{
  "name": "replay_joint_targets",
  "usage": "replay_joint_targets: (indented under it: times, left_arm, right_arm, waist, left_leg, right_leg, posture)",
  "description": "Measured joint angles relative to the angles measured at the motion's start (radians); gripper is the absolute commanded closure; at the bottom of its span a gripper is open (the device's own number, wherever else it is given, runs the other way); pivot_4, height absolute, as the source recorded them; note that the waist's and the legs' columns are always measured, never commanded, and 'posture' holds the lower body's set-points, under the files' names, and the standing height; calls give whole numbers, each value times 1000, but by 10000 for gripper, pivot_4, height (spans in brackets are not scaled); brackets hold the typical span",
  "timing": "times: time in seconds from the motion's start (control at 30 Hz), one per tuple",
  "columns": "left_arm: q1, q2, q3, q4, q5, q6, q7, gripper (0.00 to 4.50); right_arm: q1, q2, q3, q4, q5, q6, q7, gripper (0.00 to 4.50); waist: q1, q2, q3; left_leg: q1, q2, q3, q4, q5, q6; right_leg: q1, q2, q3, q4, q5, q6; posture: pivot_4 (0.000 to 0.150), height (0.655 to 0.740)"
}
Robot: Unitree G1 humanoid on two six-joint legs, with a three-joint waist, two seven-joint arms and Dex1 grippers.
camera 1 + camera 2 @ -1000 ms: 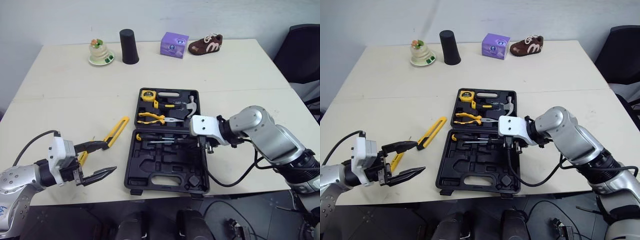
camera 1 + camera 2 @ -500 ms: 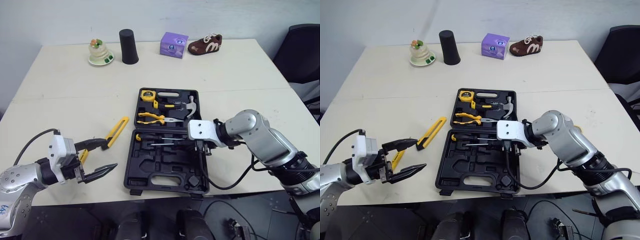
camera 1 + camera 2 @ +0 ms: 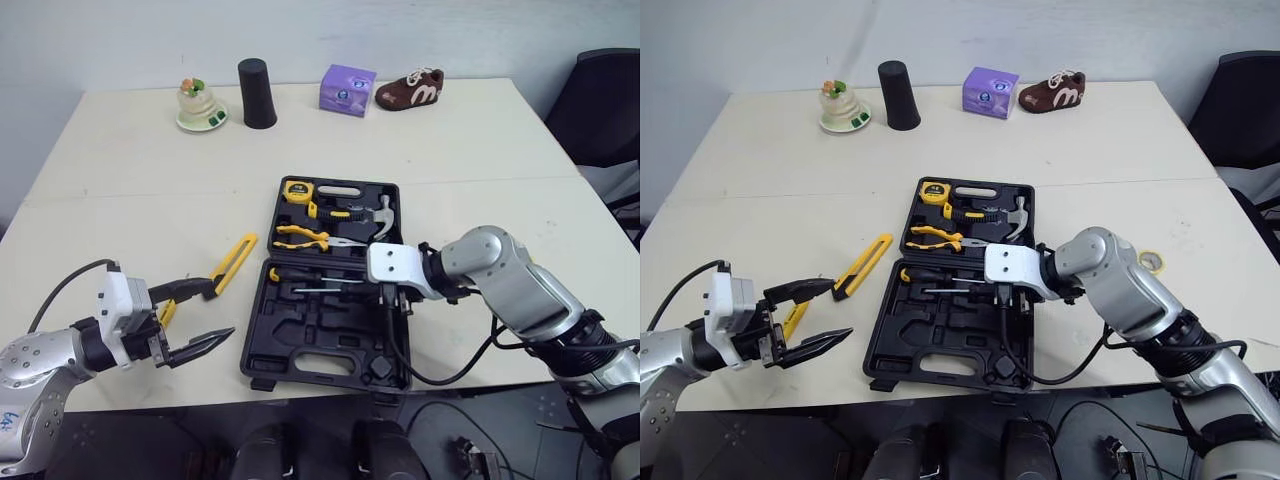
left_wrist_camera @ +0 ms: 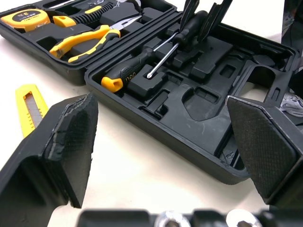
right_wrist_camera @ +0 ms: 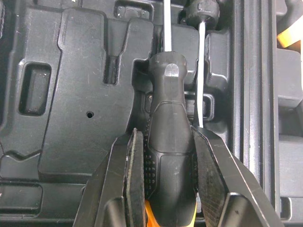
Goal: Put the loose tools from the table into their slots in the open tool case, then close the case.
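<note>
On the cream table (image 3: 150, 180), the open tool case (image 3: 330, 345) lies beneath the right gripper (image 5: 165, 137), whose jaws clamp a screwdriver (image 5: 169, 94) by its black handle (shaft over the lower tray). The left gripper (image 3: 222, 310) gapes wide, holding nothing, just beside the utility knife (image 3: 233, 262).

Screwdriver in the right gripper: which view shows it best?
Right wrist view: the screwdriver sits between the fingers, over the tool case. Eye views: the right gripper mostly covers it. Left wrist view: distant and small.
</note>
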Motion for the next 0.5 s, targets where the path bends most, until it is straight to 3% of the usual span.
replay_joint_targets:
  times: [0.1, 0.13, 0.5]
  left_arm:
    - [7, -2, -2, 10, 1, -6, -5, 0]
    - [8, -3, -3, 14, 2, -7, -5, 0]
    - [15, -13, -14, 30, 17, -29, -9, 0]
  right_arm:
    - [0, -1, -4, -3, -5, 4, -4, 15761]
    - [0, -1, -6, -3, -4, 4, -3, 13893]
    - [-12, -35, -110, 17, 123, -6, 93, 13893]
  waist:
    - [1, 0, 0]
    - [1, 0, 0]
    - [1, 0, 0]
  left_leg:
    - [0, 0, 0, 0, 0, 0]
    - [0, 0, 0, 0, 0, 0]
    - [0, 0, 0, 1, 0, 0]
  right_leg:
    - [0, 0, 0, 0, 0, 0]
    - [0, 0, 0, 0, 0, 0]
    - [0, 0, 0, 0, 0, 0]
  posture:
    - [1500, 7400]
    - [1500, 7400]
    - [1500, 7400]
